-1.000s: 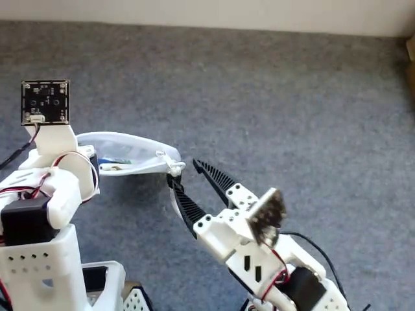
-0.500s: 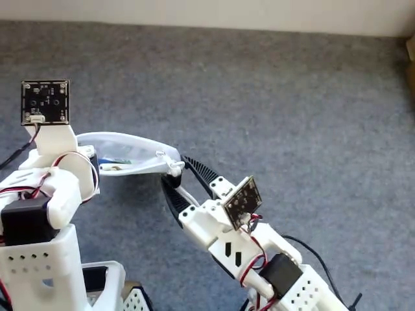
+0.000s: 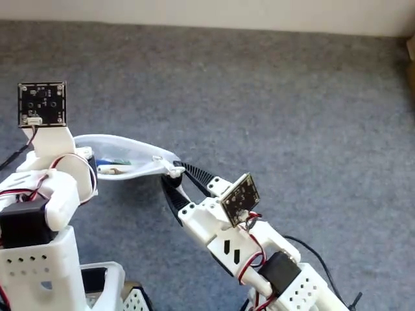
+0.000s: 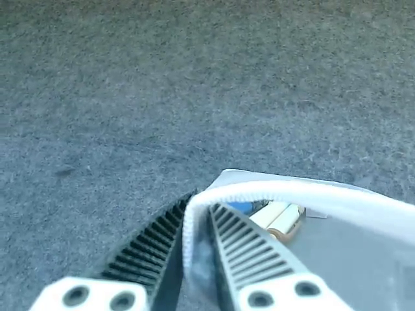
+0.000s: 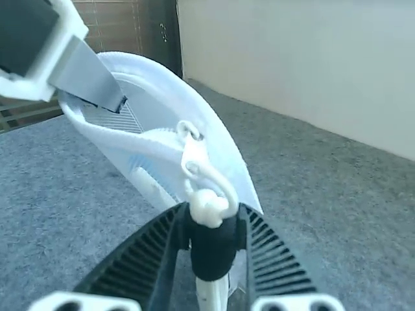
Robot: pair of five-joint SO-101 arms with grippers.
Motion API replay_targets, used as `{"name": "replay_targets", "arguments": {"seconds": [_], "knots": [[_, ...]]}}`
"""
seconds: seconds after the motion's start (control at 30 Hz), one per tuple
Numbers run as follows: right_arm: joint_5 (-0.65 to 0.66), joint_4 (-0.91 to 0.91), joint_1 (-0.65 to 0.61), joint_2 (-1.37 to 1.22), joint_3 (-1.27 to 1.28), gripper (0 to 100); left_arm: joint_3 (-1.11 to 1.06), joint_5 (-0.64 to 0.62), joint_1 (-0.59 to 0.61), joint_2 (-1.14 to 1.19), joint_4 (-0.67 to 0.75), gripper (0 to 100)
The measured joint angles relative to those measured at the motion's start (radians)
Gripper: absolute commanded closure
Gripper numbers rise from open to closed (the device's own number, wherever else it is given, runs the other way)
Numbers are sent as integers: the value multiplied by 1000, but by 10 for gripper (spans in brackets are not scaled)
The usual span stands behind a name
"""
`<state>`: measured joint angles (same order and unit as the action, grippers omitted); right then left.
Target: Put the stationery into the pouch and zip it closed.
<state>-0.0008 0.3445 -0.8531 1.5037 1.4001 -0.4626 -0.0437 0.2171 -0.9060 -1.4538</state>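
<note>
Clamps the rim of the translucent white soft pouch [image 3: 123, 140] between the left fingers [image 4: 249, 253]; pinches, seemingly, the black grip of its zipper pull [image 5: 209, 206] between the right fingers [image 5: 275, 262].

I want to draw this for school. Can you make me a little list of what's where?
pouch: white fabric pouch, mouth open
inside: blue and cream stationery
left gripper: fingers clamped on pouch rim
right gripper: fingers shut on black part of zip pull
surface: grey carpet
</note>
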Motion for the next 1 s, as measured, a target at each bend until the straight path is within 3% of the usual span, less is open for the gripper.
{"name": "replay_targets", "arguments": {"seconds": [0.23,0.7,1.0], "knots": [[2,98,0,11,-2,925,0,0,-5,0,0,989],[2,109,0,11,-2,923,-3,0,-8,0,8,989],[-61,247,-5,-2,-17,865,-2,0,-2,0,11,989]]}}
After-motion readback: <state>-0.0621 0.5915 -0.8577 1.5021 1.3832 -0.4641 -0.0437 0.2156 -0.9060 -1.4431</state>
